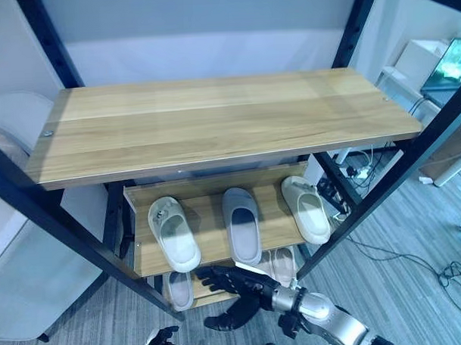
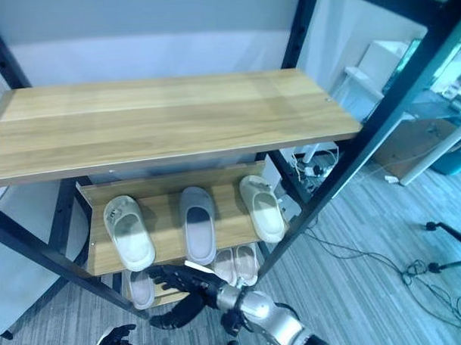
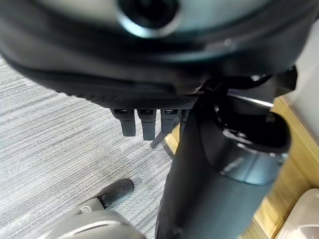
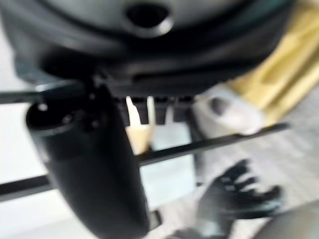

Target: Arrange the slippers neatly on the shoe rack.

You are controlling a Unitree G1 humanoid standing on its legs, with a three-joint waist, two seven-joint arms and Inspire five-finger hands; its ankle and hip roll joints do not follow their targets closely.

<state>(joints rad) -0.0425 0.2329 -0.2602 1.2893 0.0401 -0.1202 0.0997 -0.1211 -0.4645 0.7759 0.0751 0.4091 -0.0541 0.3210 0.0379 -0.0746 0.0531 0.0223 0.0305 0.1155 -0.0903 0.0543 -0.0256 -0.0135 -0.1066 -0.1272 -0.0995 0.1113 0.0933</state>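
The shoe rack's middle shelf [image 1: 208, 190] carries three slippers toe-in: a cream slipper [image 1: 173, 233] on the left, a grey slipper [image 1: 241, 225] in the middle and a cream slipper [image 1: 306, 208] on the right, angled slightly. On the lower shelf lie a pale slipper [image 1: 179, 289] at the left and a pinkish pair [image 1: 277, 263] at the right. My right hand [image 1: 234, 290] hovers open in front of the lower shelf with fingers spread, holding nothing. Low at the view's bottom edge, my left hand [image 1: 164, 343] is open and holds nothing.
The wide wooden top shelf [image 1: 221, 120] overhangs the lower ones. Black frame posts [image 1: 81, 238] slant across both sides. A grey chair [image 1: 26, 278] stands at the left; cables and a power strip [image 1: 359, 170] lie on the carpet at the right.
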